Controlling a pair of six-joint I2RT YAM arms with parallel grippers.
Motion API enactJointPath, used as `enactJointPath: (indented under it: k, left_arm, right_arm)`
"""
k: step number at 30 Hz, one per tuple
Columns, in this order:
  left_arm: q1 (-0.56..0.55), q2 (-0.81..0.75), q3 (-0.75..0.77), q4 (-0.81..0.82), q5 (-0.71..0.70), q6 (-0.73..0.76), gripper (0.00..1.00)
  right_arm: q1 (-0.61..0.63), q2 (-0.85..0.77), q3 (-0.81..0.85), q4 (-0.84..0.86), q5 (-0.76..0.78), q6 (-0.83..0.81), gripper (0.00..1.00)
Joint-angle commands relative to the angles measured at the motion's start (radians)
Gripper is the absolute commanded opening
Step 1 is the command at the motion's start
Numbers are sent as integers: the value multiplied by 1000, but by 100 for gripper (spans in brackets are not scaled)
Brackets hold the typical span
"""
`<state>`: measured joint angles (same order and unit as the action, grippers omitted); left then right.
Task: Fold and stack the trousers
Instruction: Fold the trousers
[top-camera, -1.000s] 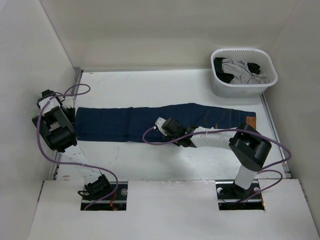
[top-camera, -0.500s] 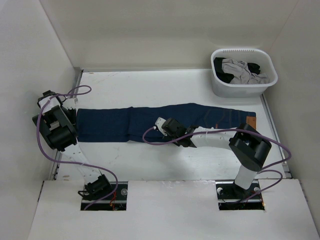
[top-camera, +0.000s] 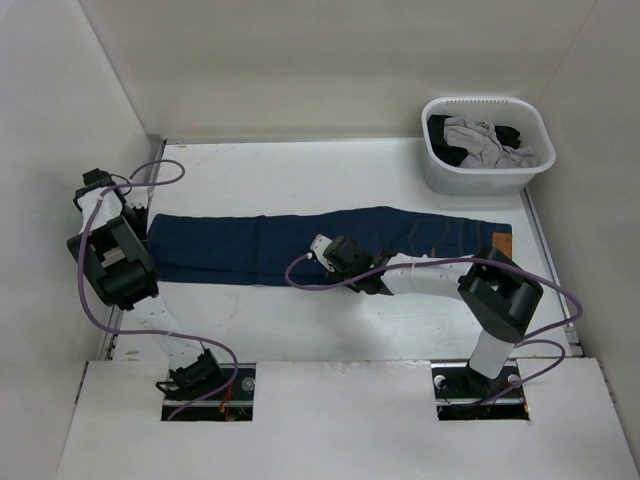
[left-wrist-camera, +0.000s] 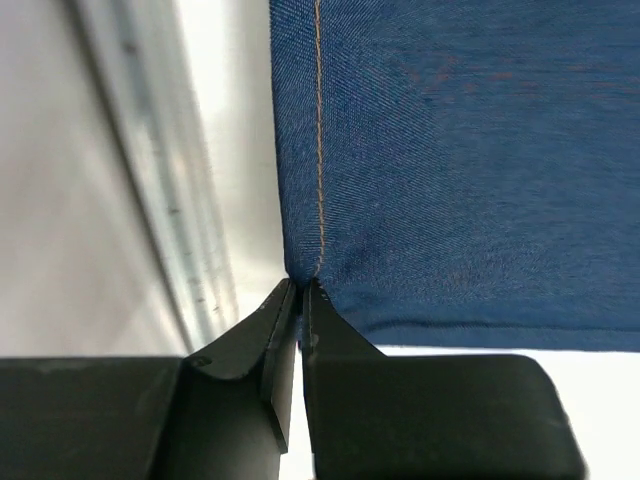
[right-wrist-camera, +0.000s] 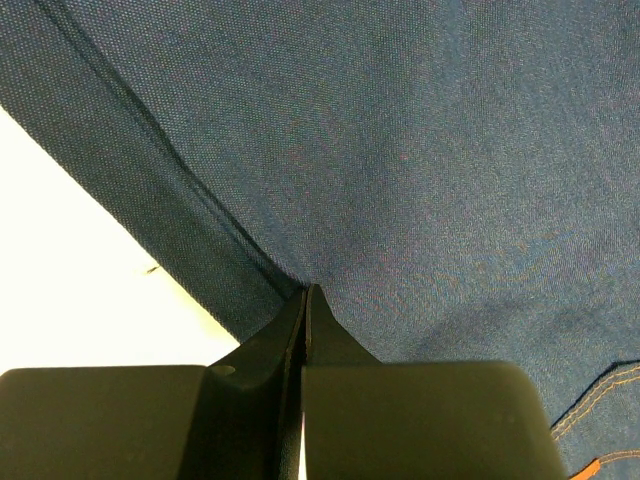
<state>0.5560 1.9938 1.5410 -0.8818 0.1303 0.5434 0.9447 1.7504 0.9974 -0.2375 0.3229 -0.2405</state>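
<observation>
Slipping of the cloth is judged the chief risk, since the long dark navy denim trousers (top-camera: 300, 245) are held only by thin bites. The black two-finger left gripper (left-wrist-camera: 300, 292) is seen pressed together on the very corner of a leg hem, beside an orange-stitched seam. The black two-finger right gripper (right-wrist-camera: 305, 297) is pinched together on the near edge of the cloth about midway along, next to a double-stitched seam. If either is lifted sharply, the stiff, heavy denim could be pulled out of the tips. Only the upper layer might also be carried, leaving the fold skewed. An uneven lift of the two ends could twist the legs.

The trousers are laid flat and lengthwise across the white table top (top-camera: 300, 170), with the hems at the left and the waistband with its small tan patch (top-camera: 500, 240) at the right. A fine diagonal weave, matte and tight, is shown on the denim. A white oval plastic basket (top-camera: 470, 182) holding grey and black garments (top-camera: 485, 140) is set well apart at the far right corner.
</observation>
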Motion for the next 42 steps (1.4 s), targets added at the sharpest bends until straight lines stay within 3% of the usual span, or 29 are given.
enactJointPath:
  k: [1, 14, 22, 28, 30, 32, 34, 36, 38, 42]
  left_arm:
    - [-26, -138, 36, 26, -18, 20, 0]
    - [-28, -207, 71, -141, -84, 139, 0]
    - [12, -256, -157, -108, -138, 179, 0]
    - [-5, -241, -312, -4, -213, 191, 0]
    - [-9, -210, -318, 18, -241, 201, 1]
    - [-20, -190, -318, 40, -256, 202, 5]
    - [-23, -185, -314, 69, -264, 201, 7]
    - [-24, -187, -314, 83, -264, 202, 8]
    - [-24, -190, -312, 86, -261, 202, 8]
    - [-15, -193, -311, 90, -255, 202, 8]
  right_arm:
    - [15, 3, -9, 6, 24, -2, 0]
    - [1, -110, -65, -23, 73, 16, 0]
    - [9, -183, -117, -48, 87, 70, 0]
    - [30, -144, -129, -45, -2, 110, 0]
    - [29, -112, -137, -48, -25, 138, 12]
    - [-20, -130, -146, -54, -25, 217, 48]
    - [-97, -237, -170, -62, -54, 341, 76]
    - [-178, -383, -215, -62, -91, 453, 92]
    - [-307, -596, -291, -68, -104, 622, 100]
    - [-725, -964, -442, -221, -87, 975, 100]
